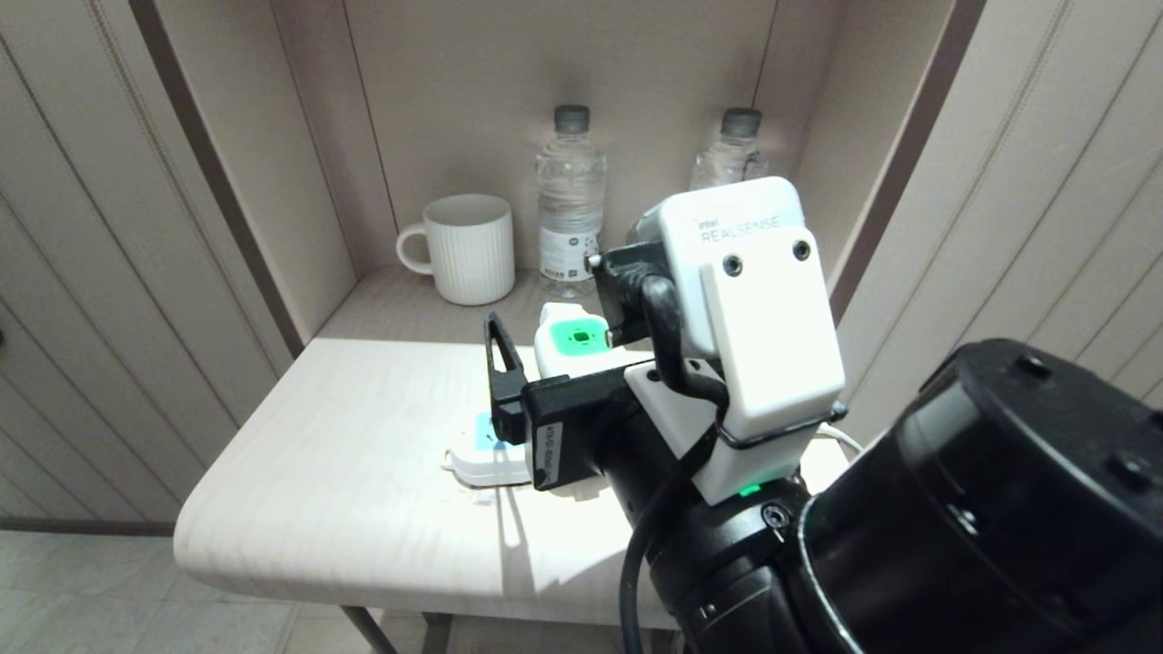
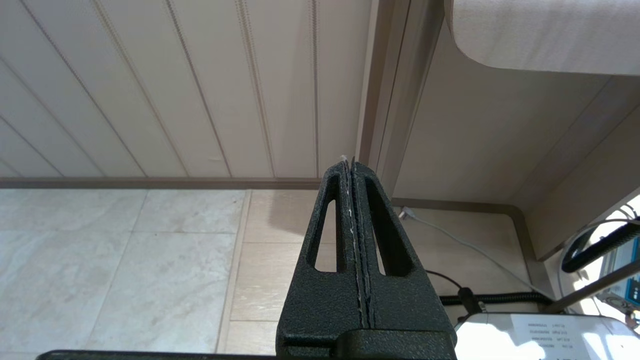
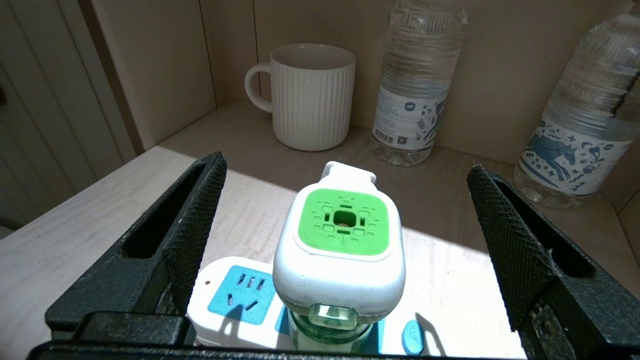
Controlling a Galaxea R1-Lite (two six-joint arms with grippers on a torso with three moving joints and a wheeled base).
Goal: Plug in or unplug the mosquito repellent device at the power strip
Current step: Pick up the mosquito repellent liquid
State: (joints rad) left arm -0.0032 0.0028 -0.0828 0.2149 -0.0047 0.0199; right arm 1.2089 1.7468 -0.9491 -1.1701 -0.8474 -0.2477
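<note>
The mosquito repellent device (image 3: 341,255) stands upright at lower centre of the right wrist view, seated on the power strip (image 3: 235,295), which lies on the desk (image 1: 345,436). One blue socket face is exposed beside it. The right tool (image 3: 345,240) straddles the device with its jaws spread wide and well clear of both flanks; nothing is gripped. The left tool (image 2: 353,210) is parked low near the floor, jaws pressed together, holding nothing.

Handling: the device appears light, with a rigid, smooth white cap that may slip. The liquid bottle below looks less robust. Grip the cap on its two flat flanks. The strip is light and may lift. A mug (image 1: 468,247) stands behind, clear of the work.
</note>
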